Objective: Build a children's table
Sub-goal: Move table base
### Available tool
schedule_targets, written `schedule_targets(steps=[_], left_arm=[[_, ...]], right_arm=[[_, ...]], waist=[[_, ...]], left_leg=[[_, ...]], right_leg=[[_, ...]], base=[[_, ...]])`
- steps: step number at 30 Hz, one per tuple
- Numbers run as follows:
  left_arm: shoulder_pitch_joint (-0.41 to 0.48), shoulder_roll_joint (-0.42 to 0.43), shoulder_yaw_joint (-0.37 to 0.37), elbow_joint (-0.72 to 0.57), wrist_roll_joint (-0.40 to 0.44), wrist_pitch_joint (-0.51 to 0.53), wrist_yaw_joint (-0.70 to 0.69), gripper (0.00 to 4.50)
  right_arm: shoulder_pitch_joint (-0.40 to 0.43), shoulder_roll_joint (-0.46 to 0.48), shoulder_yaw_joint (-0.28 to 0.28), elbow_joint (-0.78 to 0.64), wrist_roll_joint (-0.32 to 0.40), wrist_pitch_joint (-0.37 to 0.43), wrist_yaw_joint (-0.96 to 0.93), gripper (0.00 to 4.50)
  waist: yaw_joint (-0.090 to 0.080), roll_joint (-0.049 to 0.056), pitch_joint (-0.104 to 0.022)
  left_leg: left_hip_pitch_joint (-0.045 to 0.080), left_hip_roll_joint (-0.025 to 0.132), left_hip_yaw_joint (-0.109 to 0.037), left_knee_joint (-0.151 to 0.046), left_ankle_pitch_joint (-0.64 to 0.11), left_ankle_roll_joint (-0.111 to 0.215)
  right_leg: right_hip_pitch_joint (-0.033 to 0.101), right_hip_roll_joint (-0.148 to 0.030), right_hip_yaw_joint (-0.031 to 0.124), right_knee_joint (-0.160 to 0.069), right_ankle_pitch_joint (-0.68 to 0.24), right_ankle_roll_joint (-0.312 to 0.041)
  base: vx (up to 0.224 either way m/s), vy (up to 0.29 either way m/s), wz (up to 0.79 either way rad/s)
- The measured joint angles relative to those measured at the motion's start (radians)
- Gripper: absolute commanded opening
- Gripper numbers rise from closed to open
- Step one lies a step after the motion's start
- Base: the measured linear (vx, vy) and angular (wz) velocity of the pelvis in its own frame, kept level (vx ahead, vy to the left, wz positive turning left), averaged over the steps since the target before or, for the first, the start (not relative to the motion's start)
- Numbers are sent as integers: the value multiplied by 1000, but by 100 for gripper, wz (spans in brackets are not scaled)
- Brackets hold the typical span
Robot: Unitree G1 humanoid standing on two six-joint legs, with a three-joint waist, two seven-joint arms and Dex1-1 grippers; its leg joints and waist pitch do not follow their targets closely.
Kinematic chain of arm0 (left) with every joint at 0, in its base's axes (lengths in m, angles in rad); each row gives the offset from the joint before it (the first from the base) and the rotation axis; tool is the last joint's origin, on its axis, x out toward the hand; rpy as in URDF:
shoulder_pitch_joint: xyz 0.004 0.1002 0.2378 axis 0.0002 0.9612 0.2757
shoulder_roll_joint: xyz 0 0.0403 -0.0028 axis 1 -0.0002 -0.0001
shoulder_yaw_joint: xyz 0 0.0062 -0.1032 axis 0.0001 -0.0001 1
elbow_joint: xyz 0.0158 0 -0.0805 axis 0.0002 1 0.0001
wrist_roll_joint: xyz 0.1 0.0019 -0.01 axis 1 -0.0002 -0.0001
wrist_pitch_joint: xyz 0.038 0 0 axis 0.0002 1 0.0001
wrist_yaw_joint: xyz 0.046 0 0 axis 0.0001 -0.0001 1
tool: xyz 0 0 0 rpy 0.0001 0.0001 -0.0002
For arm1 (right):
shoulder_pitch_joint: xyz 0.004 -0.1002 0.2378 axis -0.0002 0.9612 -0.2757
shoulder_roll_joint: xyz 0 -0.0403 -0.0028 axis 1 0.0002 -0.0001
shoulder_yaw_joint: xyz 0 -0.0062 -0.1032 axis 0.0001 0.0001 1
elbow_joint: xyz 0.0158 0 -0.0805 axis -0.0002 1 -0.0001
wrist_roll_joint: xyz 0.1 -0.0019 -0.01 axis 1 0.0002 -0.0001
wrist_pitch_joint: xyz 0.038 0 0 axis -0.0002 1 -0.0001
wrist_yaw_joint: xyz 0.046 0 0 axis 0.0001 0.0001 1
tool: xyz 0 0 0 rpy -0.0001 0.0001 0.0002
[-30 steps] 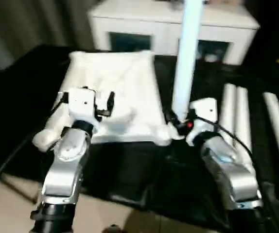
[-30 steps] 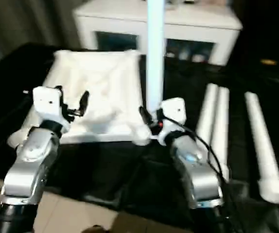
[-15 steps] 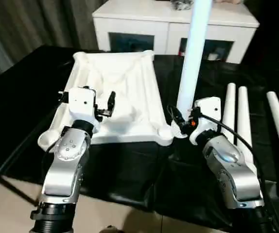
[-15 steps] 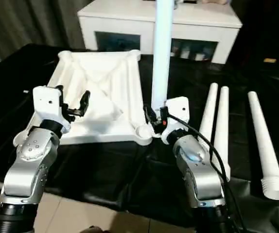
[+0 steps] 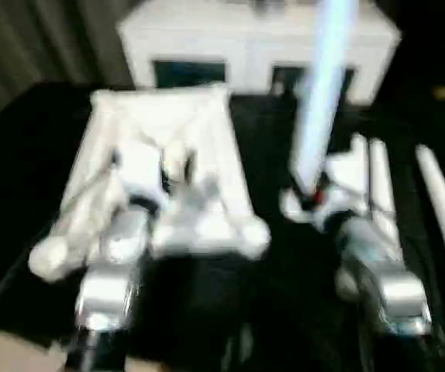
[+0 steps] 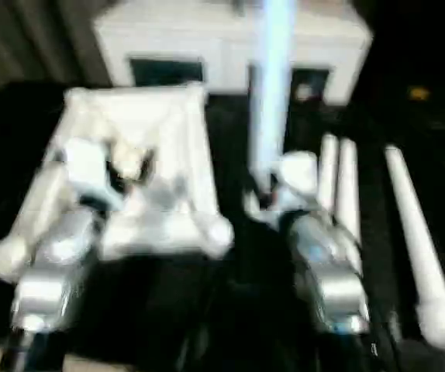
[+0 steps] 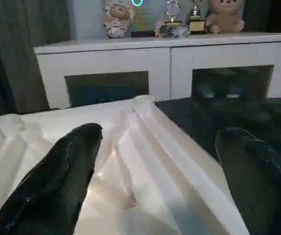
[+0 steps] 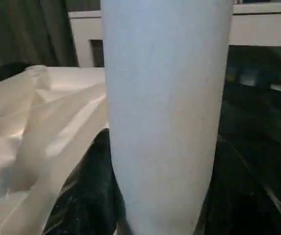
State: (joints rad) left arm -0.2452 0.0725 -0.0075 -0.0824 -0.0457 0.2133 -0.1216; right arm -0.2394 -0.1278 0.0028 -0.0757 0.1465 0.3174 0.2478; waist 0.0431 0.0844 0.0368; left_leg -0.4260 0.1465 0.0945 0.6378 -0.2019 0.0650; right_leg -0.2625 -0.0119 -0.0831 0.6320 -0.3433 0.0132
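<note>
Since the earlier frames the head camera has swung, so the whole scene sits shifted and smeared; the held leg now leans slightly toward one o'clock, though part of that may be camera tilt.

Tabletop (image 5: 164, 167): lies ribbed side up on the black cloth (image 5: 21, 155), at ten o'clock from scene centre, its near right corner socket (image 5: 252, 236) empty. Held leg (image 5: 321, 101): upright, at one o'clock, its lower end just to the right of that socket, not seated. Right gripper (image 5: 309, 200): clamped around the leg near its base; the wrist view shows both dark fingers (image 8: 89, 196) flanking the tube. Left gripper (image 7: 155, 181): spread wide, empty, hovering over the tabletop's ribs. Three spare legs (image 6: 339, 194) lie at three o'clock on the cloth. White cabinet (image 7: 170, 63) stands at twelve o'clock behind.

Step in hand: fitting the first leg. Judged next move: carry the leg's lower end left over the socket, set it plumb, then press down, with the left gripper bracing the tabletop.
</note>
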Motion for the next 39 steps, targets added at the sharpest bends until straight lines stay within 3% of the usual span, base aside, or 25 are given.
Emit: schedule_targets(steps=[1,2,3,5,6,7,8,9,12,15,19,23,26,30,35,37,39], left_arm=[[19,7,6,6,-1,-5,-5,420],[38,13,14,14,-1,-15,-6,420],[52,22,22,30,-1,-17,-7,420],[57,17,22,32,-3,-24,-11,420],[56,11,21,28,-10,-36,-21,420],[56,10,21,25,-14,-40,-24,420],[56,-2,17,23,-20,-45,-30,420],[55,-5,-12,18,-26,-49,-49,420],[51,23,-21,8,-29,-65,-79,420],[55,64,-24,8,-40,-65,-131,420],[80,132,-85,-18,-60,-53,-275,435],[79,183,-142,-24,-90,-37,-412,435],[60,281,-219,-17,-111,-11,-574,435],[15,377,-306,54,-53,8,-712,435],[-57,386,-342,215,22,-46,-760,400],[-96,384,-343,262,18,-70,-777,366],[-125,384,-341,288,-3,-76,-798,366]], right_arm=[[4,12,2,-1,2,0,0,185],[4,28,19,-6,3,1,2,185],[13,32,42,-16,3,0,3,185],[22,24,45,-21,-1,-1,3,185],[25,17,43,-21,-1,-3,2,185],[26,14,43,-21,-1,-3,1,185],[39,7,34,-21,-1,-4,1,185],[44,1,24,-19,-1,-3,0,185],[34,6,6,-20,0,-4,1,185],[33,9,11,-21,0,-4,7,185],[32,-5,37,-21,4,-5,36,185],[31,-29,43,-21,13,-12,75,185],[30,-64,49,-21,24,-14,145,185],[30,-97,65,-22,40,-14,203,185],[30,-115,63,-20,41,-18,211,185],[30,-115,63,-20,41,-19,217,185],[30,-115,63,-19,41,-20,220,185]], waist=[[-8,0,0],[-17,-10,1],[-27,-14,0],[-37,-20,0],[-38,-36,0],[-37,-42,0],[-25,-52,3],[-6,-49,3],[-2,-46,1],[-4,-43,3],[-6,-44,8],[-9,-45,10],[-10,-44,11],[-11,-42,13],[-9,-42,15],[-8,-42,15],[-8,-42,15]], left_leg=[[12,5,-4,5,-5,-65],[20,-6,-3,8,-11,-66],[24,-17,-4,10,-16,-62],[26,-29,-2,12,-17,-59],[28,-39,7,15,-17,-59],[28,-44,9,17,-18,-59],[22,-46,14,25,-25,-45],[27,-42,14,15,-27,-31],[33,-26,16,-11,7,-94],[36,-9,25,-13,10,-109],[39,-7,29,-14,10,-108],[41,-7,32,-17,10,-108],[41,-7,32,-21,10,-108],[42,-7,34,-23,10,-108],[42,-7,46,-30,10,-108],[42,-7,49,-31,10,-108],[42,-7,50,-31,10,-108]], right_leg=[[0,-6,-8,20,-12,5],[-24,-23,-5,69,-19,8],[-62,-37,6,122,-20,6],[-119,-54,32,127,-8,28],[-146,-69,49,90,18,36],[-148,-79,56,75,57,30],[-149,-78,68,76,84,30],[-146,-74,66,66,92,21],[-144,-60,60,44,110,8],[-136,-53,54,18,130,3],[-126,-53,55,-1,132,3],[-122,-55,55,-11,131,4],[-122,-55,53,-19,131,4],[-123,-56,53,-21,131,4],[-127,-65,49,-21,132,3],[-127,-67,50,-21,132,2],[-127,-68,50,-21,134,-1]], base=[[141,38,-11],[141,38,-11],[112,24,-7],[58,13,5],[0,0,0],[-19,-84,10],[-19,-84,10],[-21,-96,-2],[-41,-56,-7],[-62,11,-1],[-71,38,-1],[-29,17,1],[0,0,0],[0,0,0],[0,0,0],[0,0,0],[0,0,0]])
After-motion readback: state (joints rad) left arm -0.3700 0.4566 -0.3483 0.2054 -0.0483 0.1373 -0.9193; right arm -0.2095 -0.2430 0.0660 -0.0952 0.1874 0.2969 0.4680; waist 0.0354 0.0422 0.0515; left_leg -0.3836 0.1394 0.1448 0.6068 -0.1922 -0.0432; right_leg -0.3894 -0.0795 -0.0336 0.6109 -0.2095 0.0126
